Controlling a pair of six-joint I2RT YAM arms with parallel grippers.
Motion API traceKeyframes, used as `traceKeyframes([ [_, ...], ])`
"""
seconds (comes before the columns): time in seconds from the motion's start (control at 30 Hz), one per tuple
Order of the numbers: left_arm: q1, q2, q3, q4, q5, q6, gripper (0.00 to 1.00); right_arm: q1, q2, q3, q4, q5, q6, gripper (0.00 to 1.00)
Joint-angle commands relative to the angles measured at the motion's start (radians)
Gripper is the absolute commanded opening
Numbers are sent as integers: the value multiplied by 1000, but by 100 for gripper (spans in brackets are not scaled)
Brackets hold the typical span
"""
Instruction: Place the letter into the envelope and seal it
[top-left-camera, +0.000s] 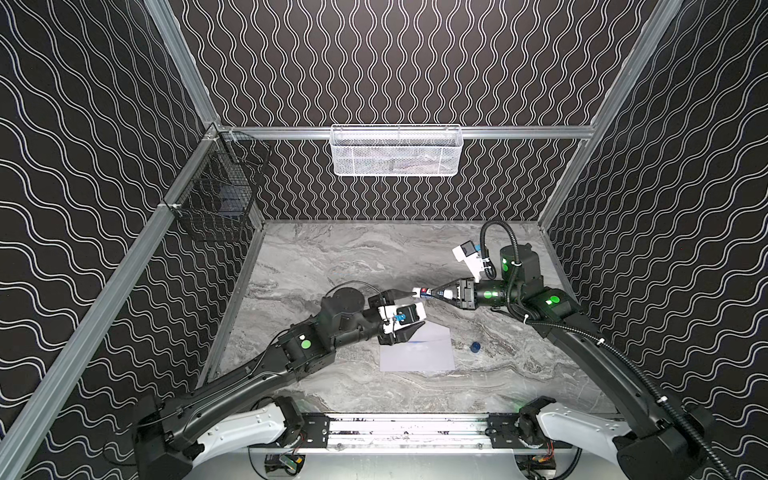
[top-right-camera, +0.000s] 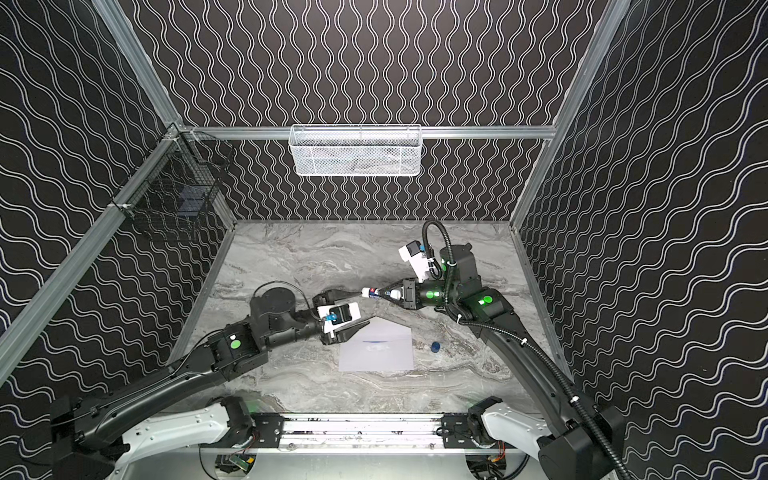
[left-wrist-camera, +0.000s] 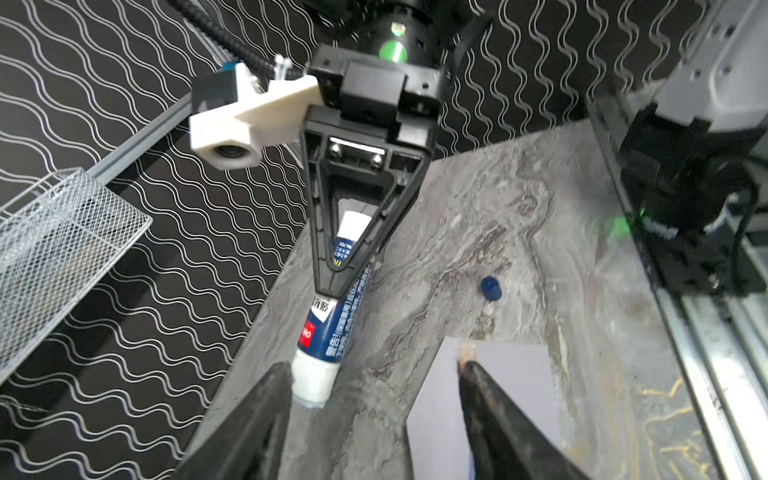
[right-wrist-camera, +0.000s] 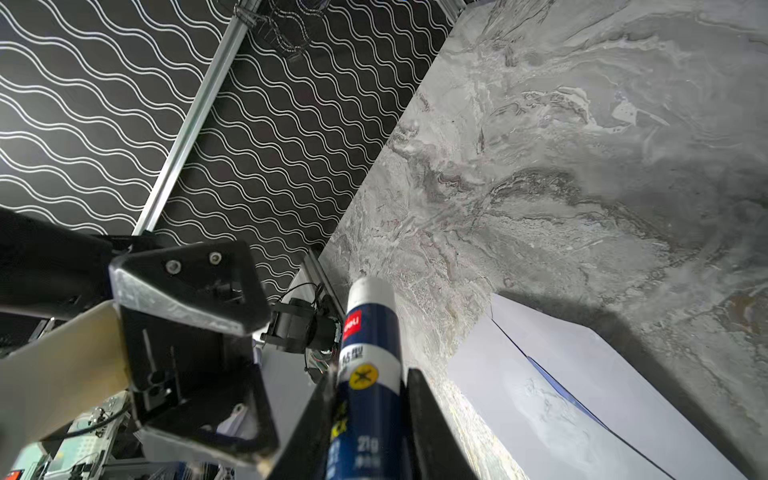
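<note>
Nearest the left wrist lens, the left gripper (left-wrist-camera: 374, 368) is holding its two black tapered fingers spread with nothing between them; one fingertip is standing just beside the white open end of the blue-and-white plastic glue stick (left-wrist-camera: 332, 328), touching or not I cannot tell; the right gripper (left-wrist-camera: 337, 278) is clenching that tube by its body above the grey marble tabletop (left-wrist-camera: 498, 199); a small round blue cap (left-wrist-camera: 491, 288) is lying loose near the plain pale lavender paper envelope (left-wrist-camera: 519, 374). In the right wrist view the white blue-bordered paper letter (right-wrist-camera: 565, 392) is showing only as a thin blue edge at the envelope's mouth, so it is seemingly sitting inside. In both top views the envelope (top-left-camera: 419, 357) (top-right-camera: 374, 357) is lying flat with its pointed flap open, partly under the left gripper; nothing is pinning it, so a pressing glue stroke is likely to be dragging it across the marble, or smearing glue onto the letter's exposed edge or the near fingertip.
</note>
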Motion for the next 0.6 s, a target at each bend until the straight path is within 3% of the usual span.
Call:
traceKeyframes([
  [0.0, -9, 40, 8, 23, -45, 173, 66, 1, -4, 12, -60, -40, -49, 8],
  [0.2, -9, 102, 51, 134, -82, 194, 70, 1, 3, 16, -94, -64, -69, 7],
  [0.57, -11, 181, 92, 129, 5, 50, 68, 1, -11, 37, -138, -40, -107, 6],
])
